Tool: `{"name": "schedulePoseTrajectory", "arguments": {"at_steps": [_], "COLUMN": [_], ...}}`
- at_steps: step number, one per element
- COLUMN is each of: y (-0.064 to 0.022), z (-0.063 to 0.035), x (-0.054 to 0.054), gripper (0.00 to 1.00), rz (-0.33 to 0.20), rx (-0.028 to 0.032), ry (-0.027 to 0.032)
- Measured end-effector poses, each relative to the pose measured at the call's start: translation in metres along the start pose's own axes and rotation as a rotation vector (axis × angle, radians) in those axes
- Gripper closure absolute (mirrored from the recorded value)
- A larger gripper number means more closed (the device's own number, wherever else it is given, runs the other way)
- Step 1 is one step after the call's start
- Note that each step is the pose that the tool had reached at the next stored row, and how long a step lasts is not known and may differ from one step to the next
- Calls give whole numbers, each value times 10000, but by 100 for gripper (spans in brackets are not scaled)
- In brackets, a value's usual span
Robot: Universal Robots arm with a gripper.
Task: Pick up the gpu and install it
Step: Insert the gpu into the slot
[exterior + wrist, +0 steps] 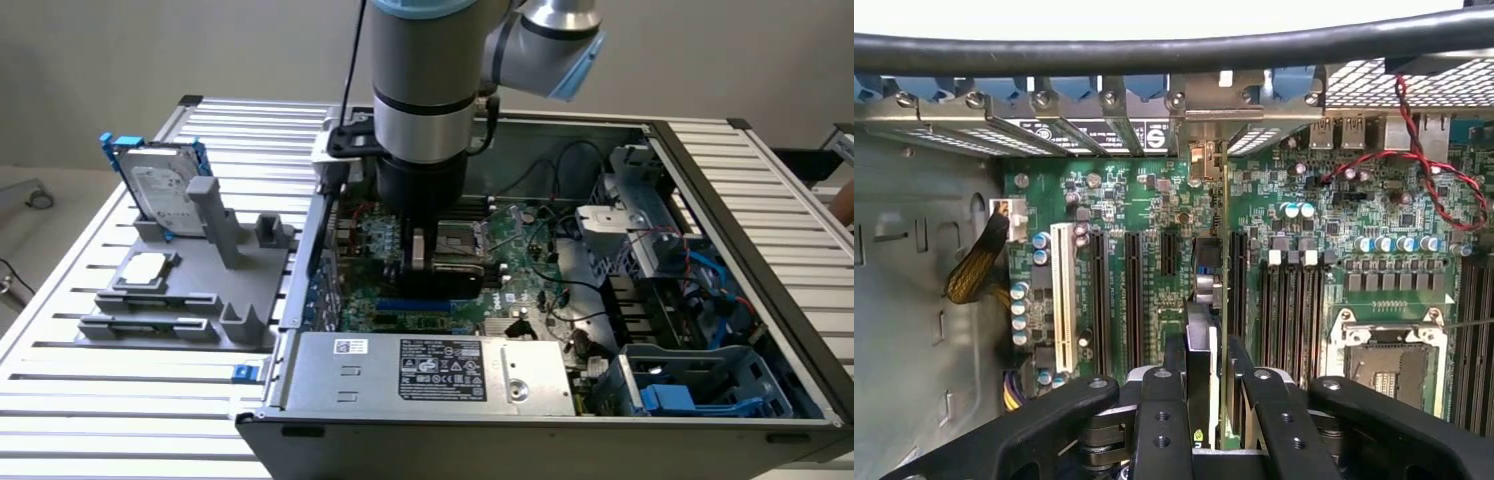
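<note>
Black end effector (1199, 390) fingers clamped narrowly on the gpu (1226, 260), held edge-on, upright over the motherboard (1144, 200) slots.

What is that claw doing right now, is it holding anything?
Gripper: shut on the gpu, held edge-on over the motherboard slots inside the computer case.

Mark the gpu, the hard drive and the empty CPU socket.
gpu (1226, 300), wrist view, thin card edge above the tool.
hard drive (163, 195), exterior view, its silver face.
CPU socket (1389, 365), wrist view, socket centre.
</note>
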State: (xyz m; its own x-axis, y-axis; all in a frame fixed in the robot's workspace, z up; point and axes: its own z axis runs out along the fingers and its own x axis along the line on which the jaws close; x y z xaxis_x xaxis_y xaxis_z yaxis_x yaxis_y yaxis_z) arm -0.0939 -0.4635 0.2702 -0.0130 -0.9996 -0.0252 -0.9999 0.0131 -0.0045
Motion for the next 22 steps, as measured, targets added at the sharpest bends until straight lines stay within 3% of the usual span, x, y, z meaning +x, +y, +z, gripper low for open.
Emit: {"name": "schedulePoseTrajectory", "arguments": {"at_steps": [22], "y": [14], "z": [81], "x": [7], "gripper": [74], "rz": [19], "rx": [-41], "ry": [1]}}
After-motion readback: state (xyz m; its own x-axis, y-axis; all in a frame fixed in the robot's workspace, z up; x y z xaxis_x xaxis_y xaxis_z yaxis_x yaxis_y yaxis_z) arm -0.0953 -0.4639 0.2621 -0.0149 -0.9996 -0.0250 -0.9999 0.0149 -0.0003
